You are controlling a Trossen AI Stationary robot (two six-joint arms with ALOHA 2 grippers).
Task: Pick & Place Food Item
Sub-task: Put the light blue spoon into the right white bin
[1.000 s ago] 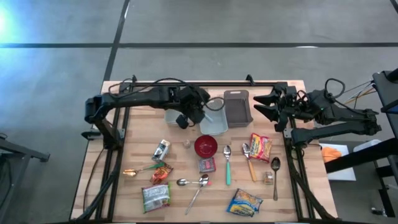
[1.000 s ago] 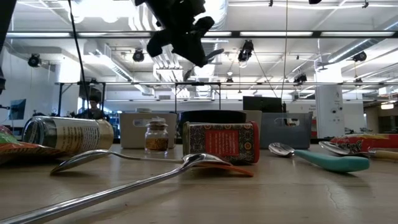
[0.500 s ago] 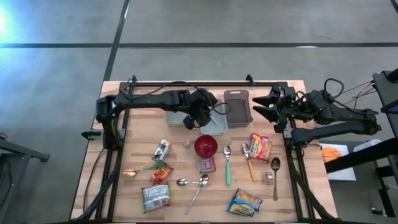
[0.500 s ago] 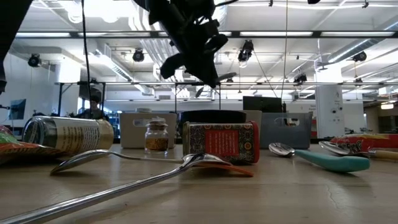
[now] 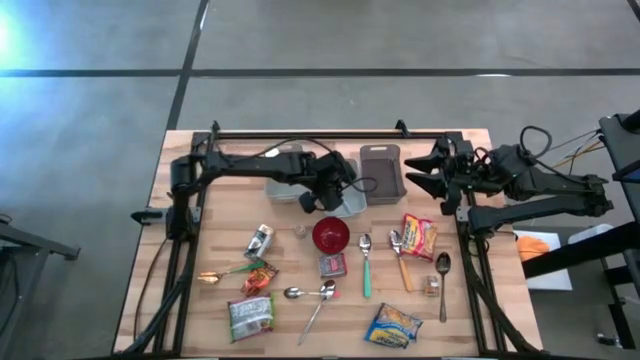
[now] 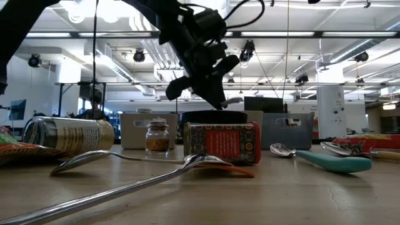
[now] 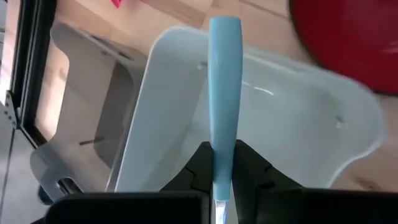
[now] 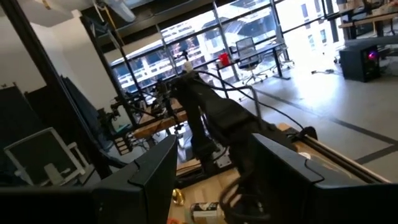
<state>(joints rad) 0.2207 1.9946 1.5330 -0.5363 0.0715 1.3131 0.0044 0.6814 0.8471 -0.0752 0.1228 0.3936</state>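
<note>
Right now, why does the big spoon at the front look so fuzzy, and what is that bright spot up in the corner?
Low view: the spoon lies nearest the camera, so it looks soft. High view: the top-left bright patch is glare on the floor.

Industrial lab: exposed ceiling ducts [image 6: 119,59], concrete floor [image 5: 100,120].

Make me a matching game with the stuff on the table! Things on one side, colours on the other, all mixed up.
Things:
1. bowl
2. spoon handle held in the left gripper
3. bin at the back of the table
4. tin in front of the low camera

Colours:
A. dark grey
B. red with gold edges
C. plain red
D. light blue

Pairs: 1-C, 2-D, 3-A, 4-B
</note>
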